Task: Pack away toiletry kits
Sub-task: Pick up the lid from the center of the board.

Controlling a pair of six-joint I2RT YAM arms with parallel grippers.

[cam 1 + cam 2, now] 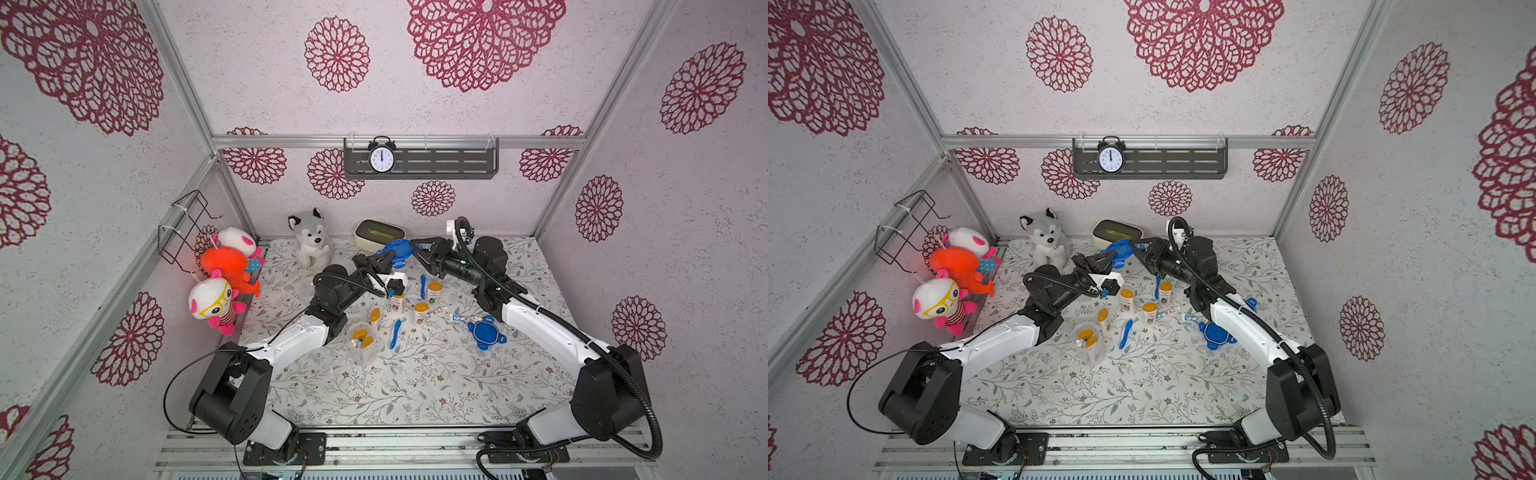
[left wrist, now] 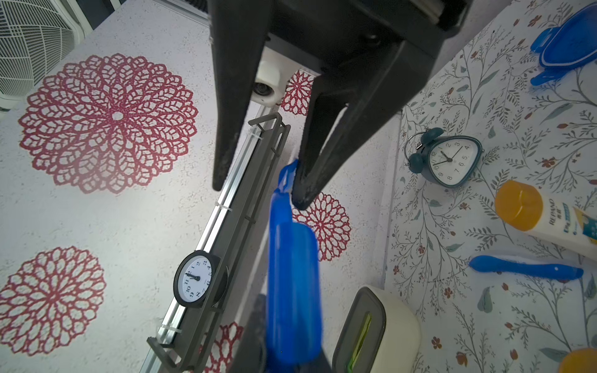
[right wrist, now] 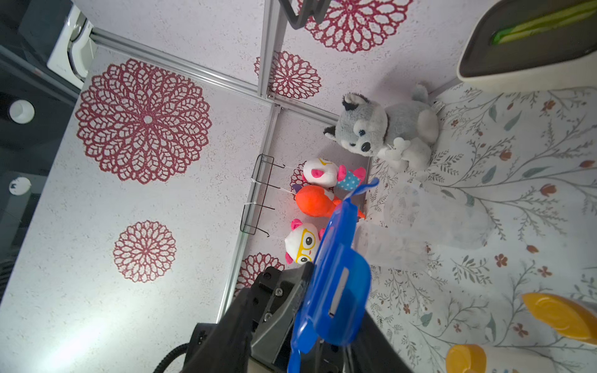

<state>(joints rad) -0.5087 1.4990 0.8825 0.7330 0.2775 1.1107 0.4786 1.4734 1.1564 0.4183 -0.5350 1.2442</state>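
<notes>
Bright even light, soft shadows, warped edges

Counter (image 1: 415, 386): box (image 1: 379, 235) at back centre, plush dog (image 1: 309, 243) to its left. Before the box and clear of the counter, a raised lid (image 1: 397, 248) — between left tool (image 1: 390, 257) and right tool (image 1: 415, 249). Mid-counter, bottles (image 1: 420, 312), two toothbrushes (image 1: 395, 332) and a tube (image 1: 461, 318) sit close together. A cup (image 1: 362, 349) stands at their front left, bottles in it; second lid (image 1: 485, 332) lies flat to their right. Back-wall shelf (image 1: 436, 164) carries a clock (image 1: 381, 157) at its left end — toys (image 1: 224, 266) hang on the left wall.
</notes>
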